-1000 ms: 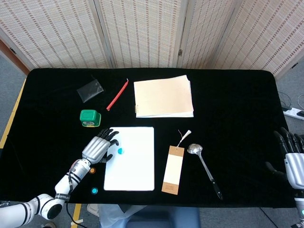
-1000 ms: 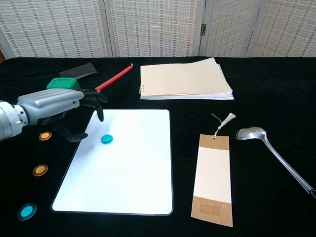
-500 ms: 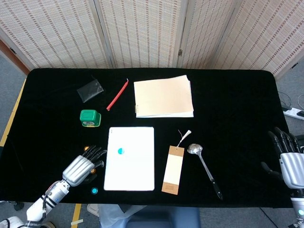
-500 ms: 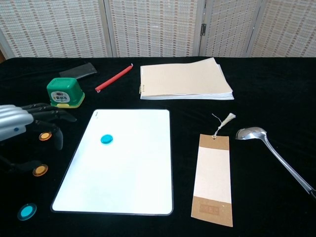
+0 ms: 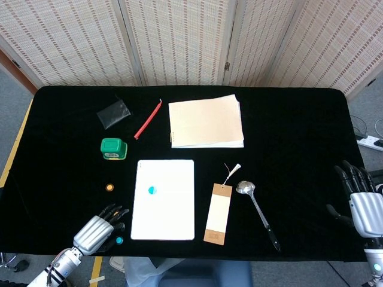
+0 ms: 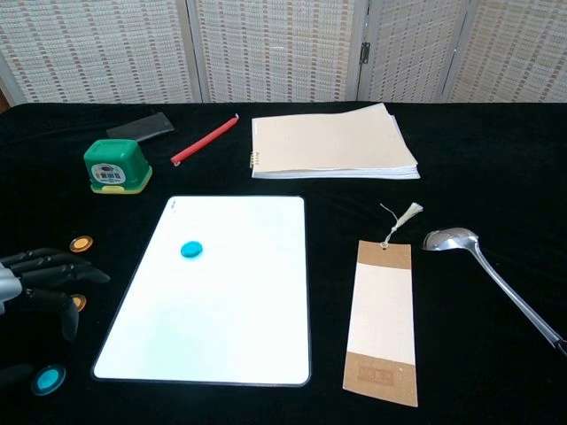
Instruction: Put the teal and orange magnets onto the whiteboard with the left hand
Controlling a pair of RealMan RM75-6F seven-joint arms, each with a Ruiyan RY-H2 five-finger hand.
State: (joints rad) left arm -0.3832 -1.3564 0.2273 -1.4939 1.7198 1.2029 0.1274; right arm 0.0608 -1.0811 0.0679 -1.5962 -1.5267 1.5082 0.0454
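The whiteboard (image 5: pixel 170 209) (image 6: pixel 230 310) lies flat near the table's front edge, and one teal magnet (image 5: pixel 152 191) (image 6: pixel 190 251) sits on its upper left part. To the left of the board, one orange magnet (image 5: pixel 109 187) (image 6: pixel 81 243) rests on the black cloth. My left hand (image 5: pixel 99 230) (image 6: pixel 35 282) hovers at the front left corner with its fingers spread, holding nothing. A second orange magnet (image 6: pixel 79 302) peeks out by its fingertips. A second teal magnet (image 5: pixel 119 240) (image 6: pixel 48 379) lies just under the hand. My right hand (image 5: pixel 362 203) hangs at the far right edge, fingers apart.
A green box (image 5: pixel 114 149) stands behind the board's left side. Further back lie a red candle (image 5: pixel 148 119), a dark pouch (image 5: pixel 114 112) and a tan notebook (image 5: pixel 206 122). Right of the board are a paper bookmark (image 5: pixel 218 213) and a metal spoon (image 5: pixel 257 205).
My left hand has drawn back from the whiteboard's upper left toward the front left corner, leaving the teal magnet on the board. The right hand has barely shifted.
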